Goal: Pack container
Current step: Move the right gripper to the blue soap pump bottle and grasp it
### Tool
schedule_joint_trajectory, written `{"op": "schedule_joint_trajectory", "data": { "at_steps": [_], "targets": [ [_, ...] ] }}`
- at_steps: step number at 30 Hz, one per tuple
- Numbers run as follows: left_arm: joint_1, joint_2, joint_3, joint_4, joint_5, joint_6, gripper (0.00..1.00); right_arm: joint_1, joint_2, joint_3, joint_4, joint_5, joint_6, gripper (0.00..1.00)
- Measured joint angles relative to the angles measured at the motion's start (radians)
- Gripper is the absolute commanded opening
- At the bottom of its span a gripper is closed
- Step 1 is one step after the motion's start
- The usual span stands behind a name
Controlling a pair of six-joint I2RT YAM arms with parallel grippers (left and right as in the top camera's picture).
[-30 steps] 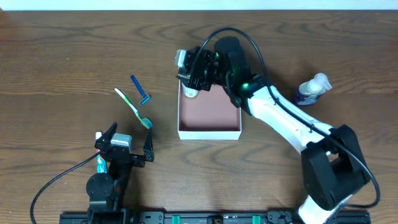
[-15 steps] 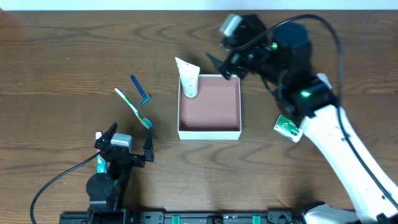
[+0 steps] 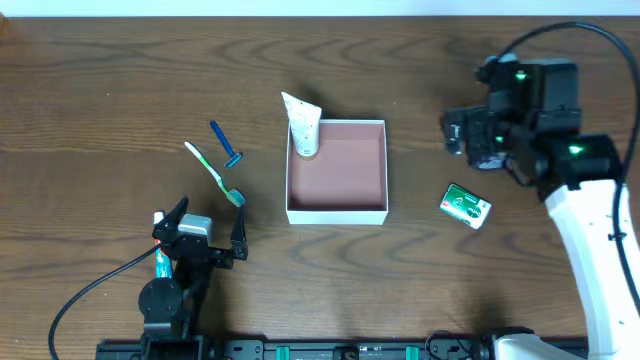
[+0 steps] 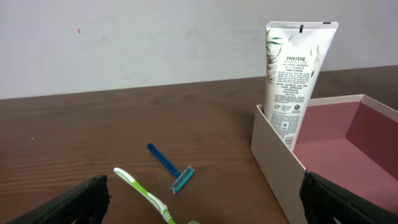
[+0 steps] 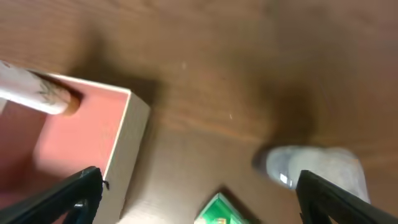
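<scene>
The container (image 3: 337, 213) is a square white-walled box with a pinkish floor at the table's middle; it also shows in the left wrist view (image 4: 277, 152) and the right wrist view (image 5: 127, 140). A white Pantene tube (image 3: 303, 125) stands tilted in its back left corner (image 4: 292, 81). A blue razor (image 3: 226, 146) and a green and white toothbrush (image 3: 215, 172) lie left of the box. A green box (image 3: 465, 206) lies to its right. My right gripper (image 3: 468, 140) is open and empty, above the table right of the container. My left gripper (image 3: 210, 222) is open and empty near the front left.
A clear bottle (image 5: 314, 171) stands under my right gripper, hidden by the arm in the overhead view. A small teal and red item (image 3: 160, 262) lies beside the left arm. The table's back edge runs along the top.
My right arm has swung from over the container's back left corner to the right, leaving the tube leaning in that corner. The green box came into view. The left arm has not moved.
</scene>
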Motion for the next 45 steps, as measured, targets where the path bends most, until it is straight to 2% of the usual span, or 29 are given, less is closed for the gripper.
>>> {"op": "schedule_joint_trajectory", "data": {
  "at_steps": [5, 13, 18, 25, 36, 40, 45],
  "targets": [
    [0.000, 0.000, 0.000, 0.000, 0.000, 0.000, 0.98, -0.077, -0.002, 0.000, -0.018, -0.003, 0.013, 0.99],
    [0.000, 0.000, 0.000, 0.000, 0.000, 0.000, 0.98, -0.162, -0.002, 0.000, -0.016, 0.119, 0.013, 0.99],
    [0.000, 0.000, 0.000, 0.000, 0.000, 0.000, 0.98, -0.174, 0.026, 0.000, -0.026, 0.167, 0.005, 0.98],
    [0.000, 0.000, 0.000, 0.000, 0.000, 0.000, 0.98, -0.175, 0.152, 0.000, -0.001, 0.187, -0.001, 0.91],
    [0.000, 0.000, 0.000, 0.000, 0.000, 0.000, 0.98, -0.175, 0.278, 0.000, 0.089, 0.197, 0.070, 0.89],
    [0.000, 0.000, 0.000, 0.000, 0.000, 0.000, 0.98, -0.175, 0.282, 0.000, 0.098, 0.206, 0.082, 0.80],
    [0.000, 0.000, 0.000, 0.000, 0.000, 0.000, 0.98, -0.175, 0.283, 0.000, 0.101, 0.215, 0.096, 0.62]
  ]
}}
